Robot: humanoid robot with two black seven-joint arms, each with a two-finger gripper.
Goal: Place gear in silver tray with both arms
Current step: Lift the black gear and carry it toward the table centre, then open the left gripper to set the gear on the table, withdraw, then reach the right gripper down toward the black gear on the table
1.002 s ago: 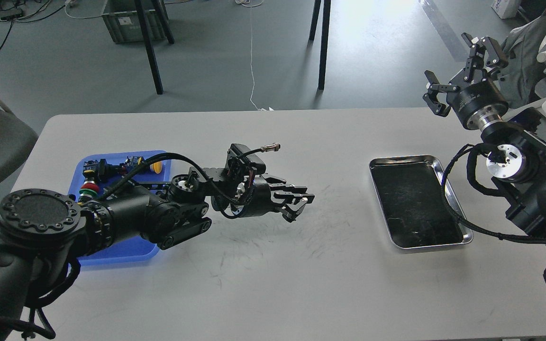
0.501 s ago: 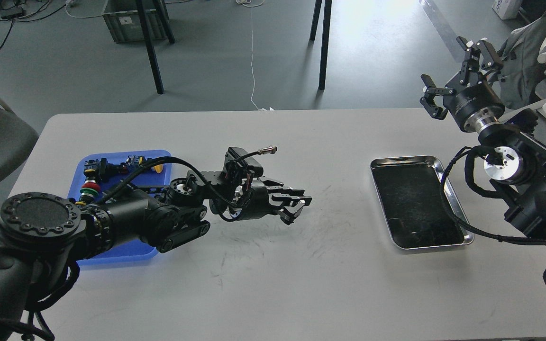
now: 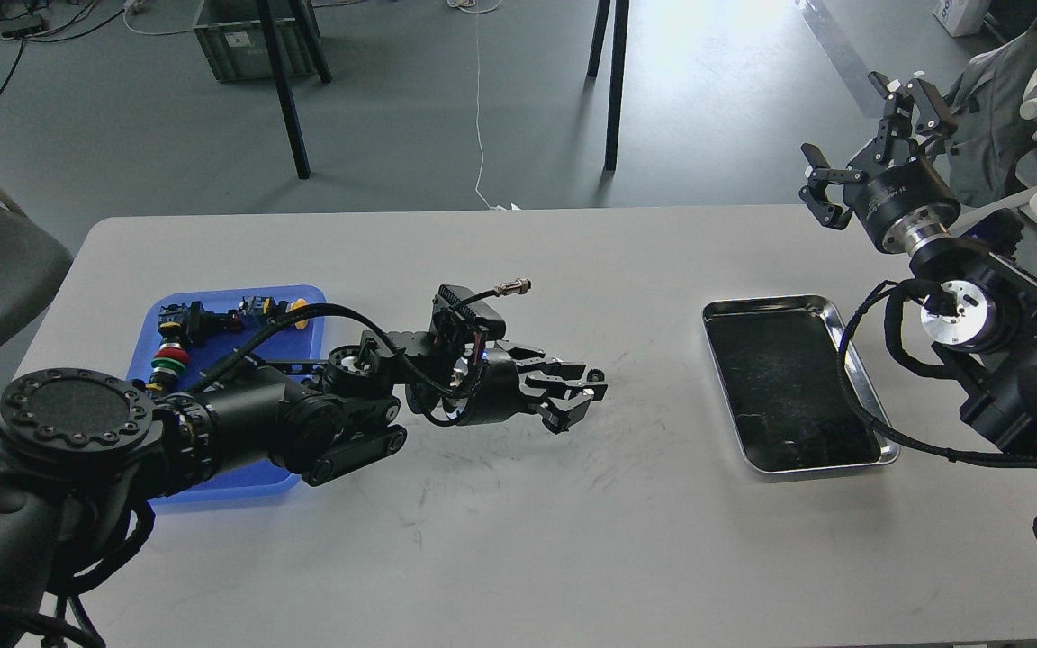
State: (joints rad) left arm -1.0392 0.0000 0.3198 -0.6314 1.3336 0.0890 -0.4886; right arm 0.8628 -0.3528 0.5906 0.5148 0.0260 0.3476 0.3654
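Landmark: silver tray [image 3: 798, 382].

Left arm [image 3: 239, 418] comes in from the near-left corner and reaches across the tabletop [image 3: 500, 540] toward the silver tray, ending well short of it. Left gripper [image 3: 583, 396]: fingers point at the tray with only a narrow gap between them. Cannot tell whether anything sits between the fingers; everything there is black on black. A short cable with a metal plug end stands up from the wrist housing.

Silver tray: rectangular, rounded corners, raised shiny rim, dark reflective bottom with faint scuffs. It lies flat on the tabletop, its long side running near to far. No part is visible inside it.

Blue tray [image 3: 221, 396]: well to the left of the silver tray, partly covered by the left arm. It holds small parts, black, red, green and yellow; a gear cannot be told among them.

Right arm [image 3: 987, 333]: just right of the silver tray, its looped black cable hanging over the tray's right rim. Right gripper [image 3: 861, 148]: raised beyond the tray's far-right corner, past the tabletop edge, fingers spread wide, holding nothing.
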